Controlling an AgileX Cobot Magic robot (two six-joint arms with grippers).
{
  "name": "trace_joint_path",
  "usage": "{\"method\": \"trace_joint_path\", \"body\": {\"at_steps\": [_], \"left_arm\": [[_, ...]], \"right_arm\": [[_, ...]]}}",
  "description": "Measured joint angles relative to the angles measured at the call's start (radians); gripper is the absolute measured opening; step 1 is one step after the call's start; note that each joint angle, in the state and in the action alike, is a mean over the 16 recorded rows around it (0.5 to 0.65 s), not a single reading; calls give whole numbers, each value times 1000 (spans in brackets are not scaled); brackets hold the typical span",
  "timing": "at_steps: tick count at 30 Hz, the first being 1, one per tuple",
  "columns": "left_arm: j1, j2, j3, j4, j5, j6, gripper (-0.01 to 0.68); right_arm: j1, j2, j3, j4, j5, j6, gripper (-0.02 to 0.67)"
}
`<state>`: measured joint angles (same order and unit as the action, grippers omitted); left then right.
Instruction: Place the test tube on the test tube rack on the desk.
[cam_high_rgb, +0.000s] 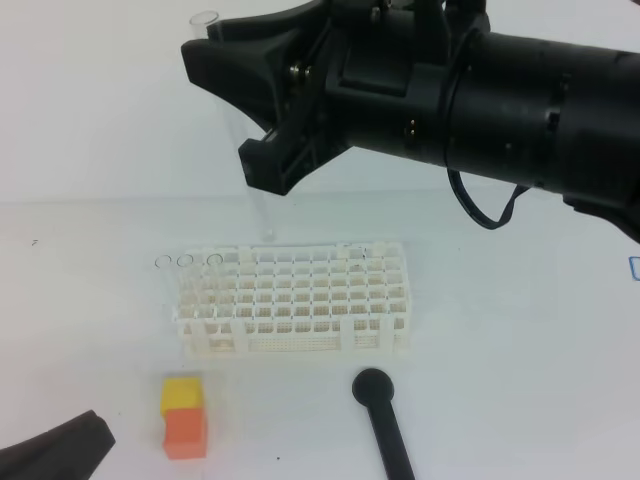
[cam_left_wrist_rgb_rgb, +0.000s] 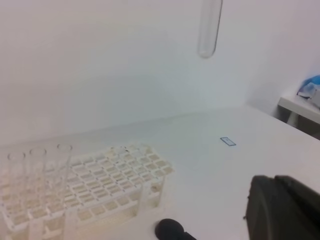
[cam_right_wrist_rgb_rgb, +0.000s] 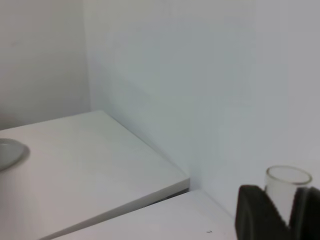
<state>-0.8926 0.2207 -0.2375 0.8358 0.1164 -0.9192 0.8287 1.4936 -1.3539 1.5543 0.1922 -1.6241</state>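
Clear glass forms the test tube (cam_high_rgb: 238, 120), which hangs upright in the air above the white desk (cam_high_rgb: 520, 330). The right gripper (cam_high_rgb: 250, 105) clamps the tube between its two black fingers (cam_high_rgb: 225, 60) just below the open rim, which stands clear above them. The tube's rounded lower end sits above and slightly behind the back left part of the test tube rack (cam_high_rgb: 295, 300), without touching it. In the left wrist view, the rounded bottom of the tube (cam_left_wrist_rgb_rgb: 209, 27) is seen hanging free in front of the white wall. In the right wrist view, the tube's rim (cam_right_wrist_rgb_rgb: 288, 182) rises between the black finger tips (cam_right_wrist_rgb_rgb: 257, 212).

The rack is a white plastic lattice standing flat on the desk. Three other clear tubes (cam_high_rgb: 187, 263) stand upright in its left end, in a row along the front edge.

The left gripper (cam_high_rgb: 55, 448) is visible only as a dark shape at the lower left corner of the high view, resting low near the desk. Its jaws are fully closed, with nothing visible between them.

A yellow-and-orange block (cam_high_rgb: 183, 415) lies on the desk in front of the rack's left end. A black round-headed rod (cam_high_rgb: 383, 420) lies in front of the rack's right end.
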Motion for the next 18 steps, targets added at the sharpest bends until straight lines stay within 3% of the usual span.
{"method": "trace_joint_path", "body": {"at_steps": [18], "left_arm": [[0, -1, 26, -71, 6, 3, -1]], "right_arm": [[0, 0, 0, 1, -5, -61, 126]]}}
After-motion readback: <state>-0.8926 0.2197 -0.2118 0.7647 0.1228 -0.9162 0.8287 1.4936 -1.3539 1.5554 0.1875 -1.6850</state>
